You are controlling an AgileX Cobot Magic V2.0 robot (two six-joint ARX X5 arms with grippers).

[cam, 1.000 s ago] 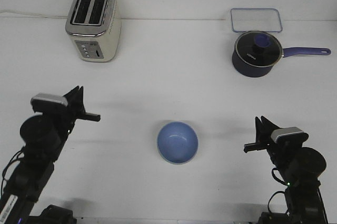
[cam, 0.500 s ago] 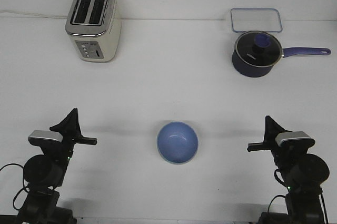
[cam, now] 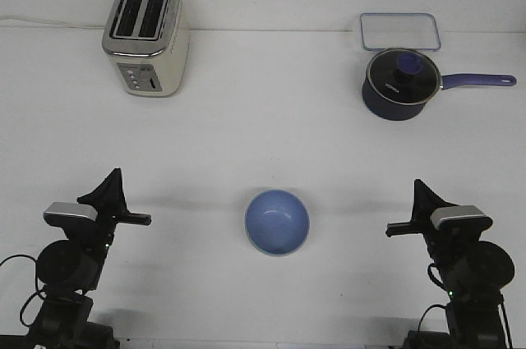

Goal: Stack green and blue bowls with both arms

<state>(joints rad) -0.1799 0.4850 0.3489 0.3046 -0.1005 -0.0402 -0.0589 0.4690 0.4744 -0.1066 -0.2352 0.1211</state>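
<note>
The periwinkle blue bowl [cam: 277,222] sits upright on the white table at front centre. A thin pale edge shows under its near rim. The green bowl does not show on its own. My left gripper [cam: 123,203] is at the front left, well apart from the bowl, with its fingers together and nothing in them. My right gripper [cam: 408,213] is at the front right, also well apart from the bowl, with its fingers together and empty. Both arms are folded back near the table's front edge.
A cream toaster [cam: 146,37] stands at the back left. A dark navy saucepan [cam: 399,84] with a glass lid and a long handle stands at the back right. A clear rectangular container [cam: 399,31] lies behind it.
My left arm has drawn back and down toward the front edge; the right one has barely moved. The bowl has not moved.
</note>
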